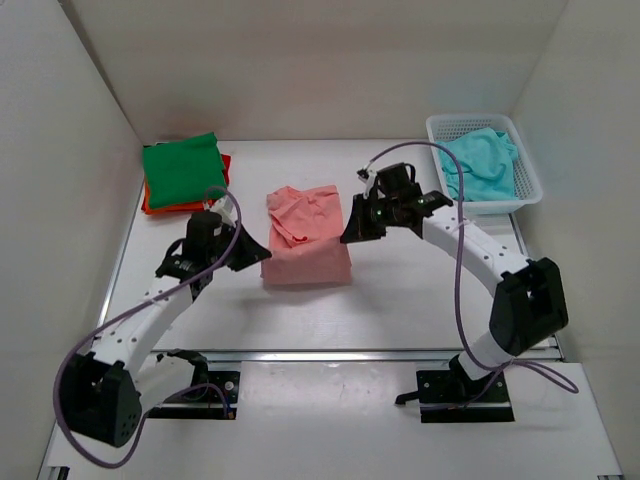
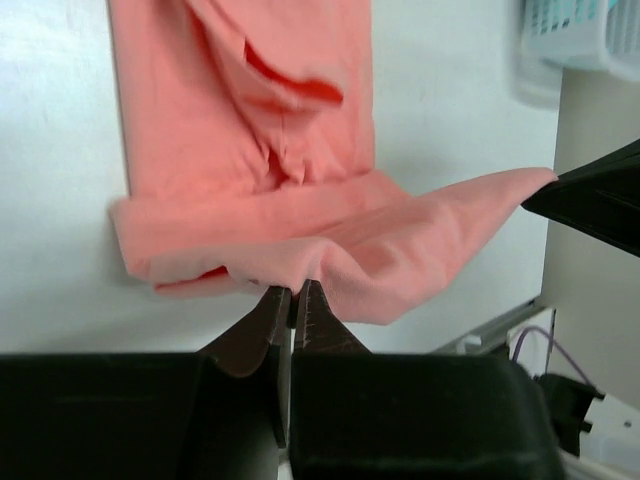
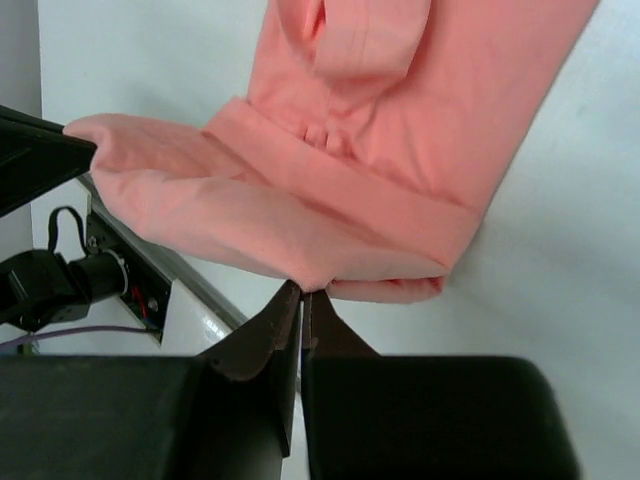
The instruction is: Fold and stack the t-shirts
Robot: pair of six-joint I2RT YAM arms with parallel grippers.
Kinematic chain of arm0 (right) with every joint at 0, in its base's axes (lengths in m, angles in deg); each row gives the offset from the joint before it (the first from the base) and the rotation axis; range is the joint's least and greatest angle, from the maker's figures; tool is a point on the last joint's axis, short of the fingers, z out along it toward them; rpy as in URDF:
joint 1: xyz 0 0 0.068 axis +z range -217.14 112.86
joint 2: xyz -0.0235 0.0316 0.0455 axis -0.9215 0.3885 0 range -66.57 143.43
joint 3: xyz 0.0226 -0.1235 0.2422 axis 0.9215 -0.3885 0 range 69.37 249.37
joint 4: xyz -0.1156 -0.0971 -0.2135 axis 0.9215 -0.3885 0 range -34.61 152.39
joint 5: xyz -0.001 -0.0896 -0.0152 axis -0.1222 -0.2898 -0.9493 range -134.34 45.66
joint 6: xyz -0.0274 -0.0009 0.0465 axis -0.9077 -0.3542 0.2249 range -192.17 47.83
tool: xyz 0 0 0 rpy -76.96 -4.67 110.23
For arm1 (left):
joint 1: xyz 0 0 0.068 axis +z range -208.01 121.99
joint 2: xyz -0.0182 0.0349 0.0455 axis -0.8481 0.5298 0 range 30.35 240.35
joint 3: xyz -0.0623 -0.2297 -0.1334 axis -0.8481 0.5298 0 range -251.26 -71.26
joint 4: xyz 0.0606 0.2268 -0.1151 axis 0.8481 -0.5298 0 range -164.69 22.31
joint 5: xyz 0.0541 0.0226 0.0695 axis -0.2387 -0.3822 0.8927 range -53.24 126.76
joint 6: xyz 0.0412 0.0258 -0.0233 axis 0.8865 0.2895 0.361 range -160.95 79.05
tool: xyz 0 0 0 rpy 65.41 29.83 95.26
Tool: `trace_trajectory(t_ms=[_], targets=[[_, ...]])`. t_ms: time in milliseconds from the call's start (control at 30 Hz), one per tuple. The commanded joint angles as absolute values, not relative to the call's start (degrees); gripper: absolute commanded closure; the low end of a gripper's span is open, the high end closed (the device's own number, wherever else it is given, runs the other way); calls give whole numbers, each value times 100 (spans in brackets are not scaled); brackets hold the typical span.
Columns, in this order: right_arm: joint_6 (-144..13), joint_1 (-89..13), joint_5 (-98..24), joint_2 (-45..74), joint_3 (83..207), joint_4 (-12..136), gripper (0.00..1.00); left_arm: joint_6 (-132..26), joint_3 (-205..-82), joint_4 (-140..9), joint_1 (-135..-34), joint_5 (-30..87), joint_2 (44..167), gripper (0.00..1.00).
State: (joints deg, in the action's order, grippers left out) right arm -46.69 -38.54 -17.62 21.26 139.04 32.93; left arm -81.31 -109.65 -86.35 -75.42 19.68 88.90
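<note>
Jaws of left gripper [image 2: 293,290] pinched tight on near-left edge of salmon pink t-shirt [image 1: 305,245], cloth bunched at the tips. Right gripper [image 3: 302,293] clamped on same shirt's near-right edge, fingers pressed together with fabric between. Held edge lifted off table [image 1: 400,295], slung between both grippers. Rest of shirt lies flat mid-table, partly folded. Far left: green t-shirt [image 1: 183,170] stacked on orange-red t-shirt [image 1: 152,208]. Far right: turquoise t-shirt [image 1: 480,165] heaped in white mesh basket [image 1: 500,206].
</note>
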Motion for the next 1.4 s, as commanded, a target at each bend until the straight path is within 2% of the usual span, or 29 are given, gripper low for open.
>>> trace_trajectory(t_ms=[0,133,233,300,333,367,400,433,533,633,733,833,967,1167,1233,1267,1367], targets=[[-5195,-4147,-1533,2456,14644,2952,100,-7953,-11537,-8114,-7339,1901,9291,100],[-5502,-4437,-1463,3264,15725,2838,100,-7918,-12196,-7745,-7129,2015,10108,100],[-5590,-4639,-1550,4221,16963,2767,100,-7997,-12767,-7359,-6988,2181,10968,100],[-5547,-4824,-1620,5229,18321,2749,100,-8128,-13415,-6946,-6839,2375,11655,100],[-5538,-4859,-1682,5530,18719,2697,92,-8112,-13619,-6867,-6795,2402,12197,75],[-5468,-4955,-1700,6108,19472,2679,81,-8164,-14047,-6822,-6698,2306,12776,43],[-5442,-4956,-1665,6618,20158,2679,67,-8216,-14452,-6639,-6602,2201,13035,2],[-5276,-5061,-1839,7023,20591,2670,60,-8408,-14699,-6420,-6496,2139,13472,1],[-5274,-5158,-2059,7344,20868,2959,53,-8954,-14773,-5813,-6346,2111,14021,1],[-5345,-5211,-2104,7072,20062,3476,50,-8895,-14439,-5328,-6328,2278,13855,2],[-5441,-5220,-2025,6345,18561,4083,47,-8139,-14350,-6019,-6530,2534,13697,1],[-5538,-5202,-2008,5869,17628,4628,46,-7971,-13940,-6154,-6504,2209,13609,1],[-5468,-5194,-1788,5569,17028,4709,46,-7647,-13428,-6407,-6583,2102,13415,1],[-5362,-5141,-1770,4769,15666,5332,46,-6548,-13980,-7990,-6961,3007,13528,1],[-5257,-5159,-1718,4541,15254,5456,45,-6328,-14340,-8323,-7101,2939,13853,2],[-5170,-5237,-1666,4349,14921,5656,45,-6136,-15072,-8942,-7241,2955,14290,1],[-5134,-5298,-1578,4259,14725,5719,46,-5714,-16015,-9805,-7470,3279,14906,1]])
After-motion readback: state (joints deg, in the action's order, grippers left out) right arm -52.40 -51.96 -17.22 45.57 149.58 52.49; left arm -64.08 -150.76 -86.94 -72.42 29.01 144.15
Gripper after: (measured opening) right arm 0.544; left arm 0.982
